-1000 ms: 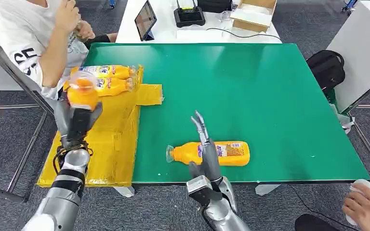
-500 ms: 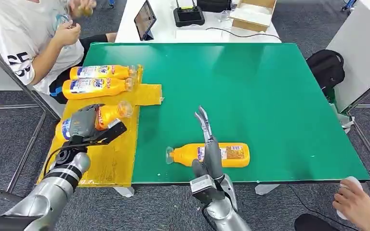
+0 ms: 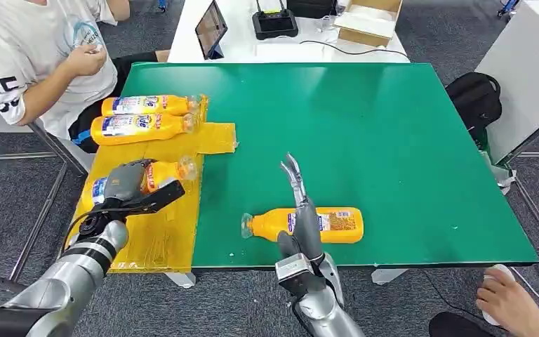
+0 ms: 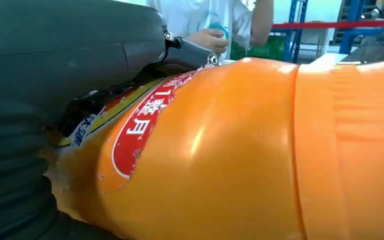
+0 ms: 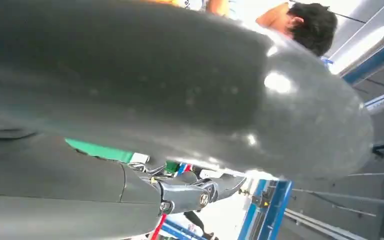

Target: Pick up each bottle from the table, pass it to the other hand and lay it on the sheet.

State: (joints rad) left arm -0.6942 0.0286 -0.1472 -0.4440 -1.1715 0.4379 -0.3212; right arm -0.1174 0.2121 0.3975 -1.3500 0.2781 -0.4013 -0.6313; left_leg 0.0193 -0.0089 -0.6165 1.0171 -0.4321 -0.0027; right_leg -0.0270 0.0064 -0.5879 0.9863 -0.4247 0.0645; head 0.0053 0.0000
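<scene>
Two bottles [image 3: 144, 105] [image 3: 137, 126] already lie side by side at the far end of the yellow sheet [image 3: 156, 225]. The left robot hand [image 3: 128, 184] grips a third bottle [image 3: 165, 171], laid low over the sheet nearer the robot than those two, apparently about to be let go. A fourth bottle [image 3: 323, 225] lies on the green bench [image 3: 365, 126], well right of the sheet, untouched. The right robot hand [image 3: 302, 214] stands beside it, fingers straight and apart, holding nothing.

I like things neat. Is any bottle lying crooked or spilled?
Nothing is spilled. The bottle in the left hand lies a bit slanted on the yellow sheet, unlike the two straight bottles behind it. One more bottle lies off the sheet, on the green table.
</scene>
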